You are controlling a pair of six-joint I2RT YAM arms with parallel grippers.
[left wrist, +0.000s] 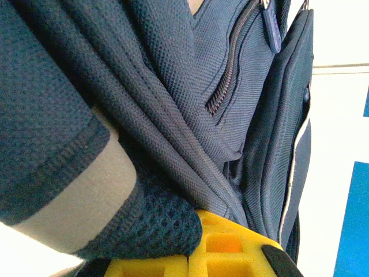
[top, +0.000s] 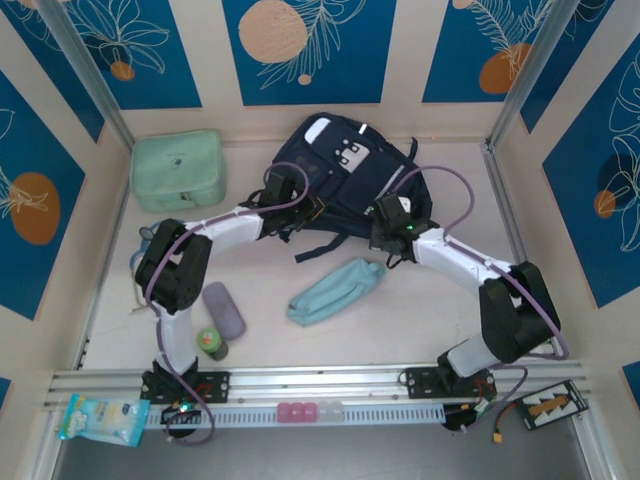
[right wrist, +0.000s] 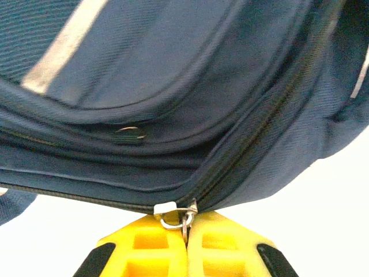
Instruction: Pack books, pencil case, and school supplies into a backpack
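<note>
Navy backpack (top: 345,175) is pinched by both bent arms: left claw (left wrist: 193,245) on mesh strap (left wrist: 153,225), right claw (right wrist: 186,234) on zipper pull (right wrist: 183,216).

this looks like a robot lab test cell, not a lived-in room. a bare white table (top: 420,320) is boxed in by upright panels (top: 305,45) printed with blue leaf-and-circle patterns, with aluminium posts (top: 85,75) at the corners. the left arm (top: 175,268) and the right arm (top: 510,305) are bolted to a slotted aluminium rail (top: 320,382) along the near edge. purple cables (top: 466,195) loop along them, and a small connector board (top: 545,408) lies beside the rail.
</note>
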